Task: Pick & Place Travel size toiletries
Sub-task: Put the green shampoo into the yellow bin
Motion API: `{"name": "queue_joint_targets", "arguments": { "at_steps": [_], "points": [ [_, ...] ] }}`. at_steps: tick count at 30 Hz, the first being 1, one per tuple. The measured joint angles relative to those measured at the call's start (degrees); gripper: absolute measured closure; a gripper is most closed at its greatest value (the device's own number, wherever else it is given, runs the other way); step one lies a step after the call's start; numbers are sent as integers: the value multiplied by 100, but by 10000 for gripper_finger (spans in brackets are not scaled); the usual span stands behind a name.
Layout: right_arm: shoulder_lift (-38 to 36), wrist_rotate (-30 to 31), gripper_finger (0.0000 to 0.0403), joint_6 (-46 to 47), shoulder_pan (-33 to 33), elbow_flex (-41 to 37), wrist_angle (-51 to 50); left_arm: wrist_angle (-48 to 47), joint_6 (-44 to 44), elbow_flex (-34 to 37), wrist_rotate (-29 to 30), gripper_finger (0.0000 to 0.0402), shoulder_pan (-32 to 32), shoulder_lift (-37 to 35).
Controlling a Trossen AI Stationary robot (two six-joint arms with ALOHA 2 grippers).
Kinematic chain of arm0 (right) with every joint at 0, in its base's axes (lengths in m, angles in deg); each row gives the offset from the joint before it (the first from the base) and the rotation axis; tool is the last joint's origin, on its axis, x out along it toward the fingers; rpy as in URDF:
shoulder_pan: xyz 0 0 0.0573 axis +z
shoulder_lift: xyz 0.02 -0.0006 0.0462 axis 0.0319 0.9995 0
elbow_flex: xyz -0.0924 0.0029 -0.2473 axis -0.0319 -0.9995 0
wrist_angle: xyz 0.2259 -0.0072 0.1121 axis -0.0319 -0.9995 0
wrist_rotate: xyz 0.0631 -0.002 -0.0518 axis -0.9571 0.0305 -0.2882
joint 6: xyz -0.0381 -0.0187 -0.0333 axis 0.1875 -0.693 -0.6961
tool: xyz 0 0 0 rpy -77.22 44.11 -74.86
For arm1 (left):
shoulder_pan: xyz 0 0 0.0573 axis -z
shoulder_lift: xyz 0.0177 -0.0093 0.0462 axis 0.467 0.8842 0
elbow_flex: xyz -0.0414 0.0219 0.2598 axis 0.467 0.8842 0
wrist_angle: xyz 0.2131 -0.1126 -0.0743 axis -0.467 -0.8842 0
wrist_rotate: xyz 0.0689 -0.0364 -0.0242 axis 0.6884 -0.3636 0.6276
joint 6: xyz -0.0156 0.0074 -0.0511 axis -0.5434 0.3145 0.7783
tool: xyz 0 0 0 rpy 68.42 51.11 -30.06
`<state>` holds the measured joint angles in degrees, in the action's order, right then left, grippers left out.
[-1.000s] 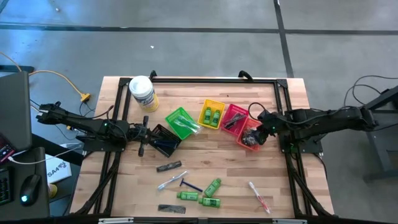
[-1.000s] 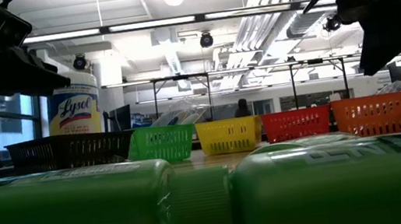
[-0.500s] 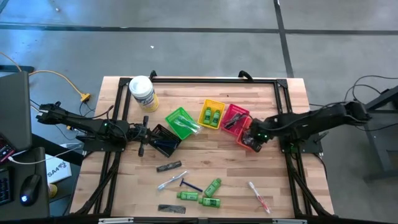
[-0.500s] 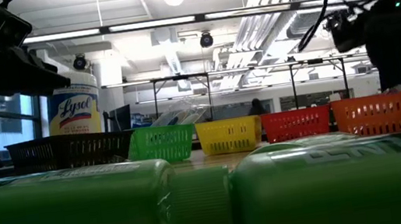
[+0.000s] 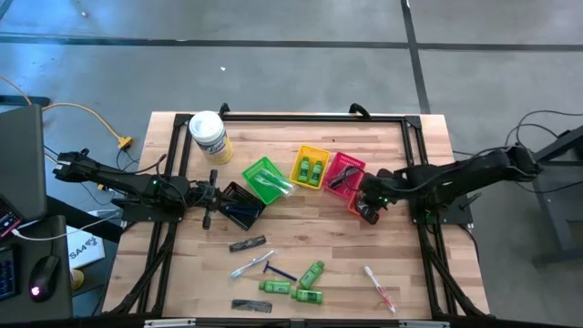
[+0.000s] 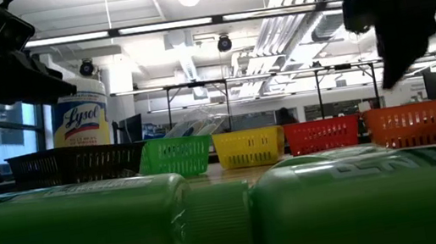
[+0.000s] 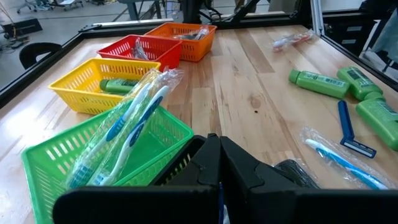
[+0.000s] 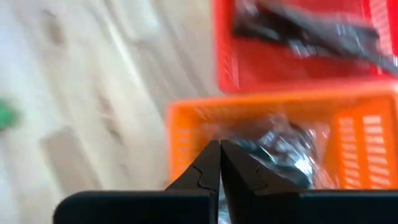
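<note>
1. Dark right gripper [image 8: 219,163] fingers pressed together, empty, over the orange basket [image 5: 357,202] holding what looks like mesh bundles [image 8: 283,155].
2. Left gripper [image 7: 217,163] fingers likewise together, at the black basket [image 5: 241,204].
3. White tub [image 6: 80,116] reads "Lysol".
4. On the table [image 5: 301,146]: three green bottles [image 5: 311,272], one razor [image 5: 278,271], two toothbrushes [image 5: 379,286].

Loose travel size toiletries lie flat near the front of the tabletop [image 5: 301,228]: three green mini bottles [image 5: 310,272], close together, a blue-handled razor [image 5: 279,271], a clear-wrapped toothbrush [image 5: 246,267], a second wrapped toothbrush [image 5: 379,287] apart to the right, and two dark flat items [image 5: 247,243]. Already sorted: wrapped toothbrushes [image 7: 134,118] lean over the green basket [image 7: 56,155], green bottles [image 5: 310,169] lie in the yellow basket [image 5: 309,152], dark combs [image 5: 342,179] in the red basket [image 5: 345,162], and a scrunched mesh bundle [image 8: 283,152] in the orange basket [image 8: 186,134].
</note>
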<state>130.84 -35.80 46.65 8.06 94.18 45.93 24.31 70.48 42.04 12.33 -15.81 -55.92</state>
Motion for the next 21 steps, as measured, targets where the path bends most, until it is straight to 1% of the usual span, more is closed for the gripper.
{"name": "queue_joint_targets", "arguments": {
  "at_steps": [2,4,5,9,12,14,16,21],
  "points": [
    [-137,-2,399,-46,84,171,-8,0,0,0,0,401,0,-1],
    [-318,52,399,-330,228,323,58,0,-1,0,0,401,-1,1],
    [-434,121,399,-611,363,352,299,0,-1,0,0,401,0,-1],
    [-1091,257,399,-2020,1211,226,2224,0,-1,0,0,401,-1,-1],
    [-1634,783,399,-2723,1847,97,2805,-5,-2,0,0,401,-1,-3],
    [-1991,1214,399,-2923,2200,-73,2808,-9,-4,0,0,401,-2,-3],
    [-2332,1514,399,-2987,2470,-294,3034,-12,-7,0,0,401,0,-3],
    [-2996,1853,399,-3091,2833,-1002,3600,-13,-141,0,0,401,-1,-1]
  ]
}}
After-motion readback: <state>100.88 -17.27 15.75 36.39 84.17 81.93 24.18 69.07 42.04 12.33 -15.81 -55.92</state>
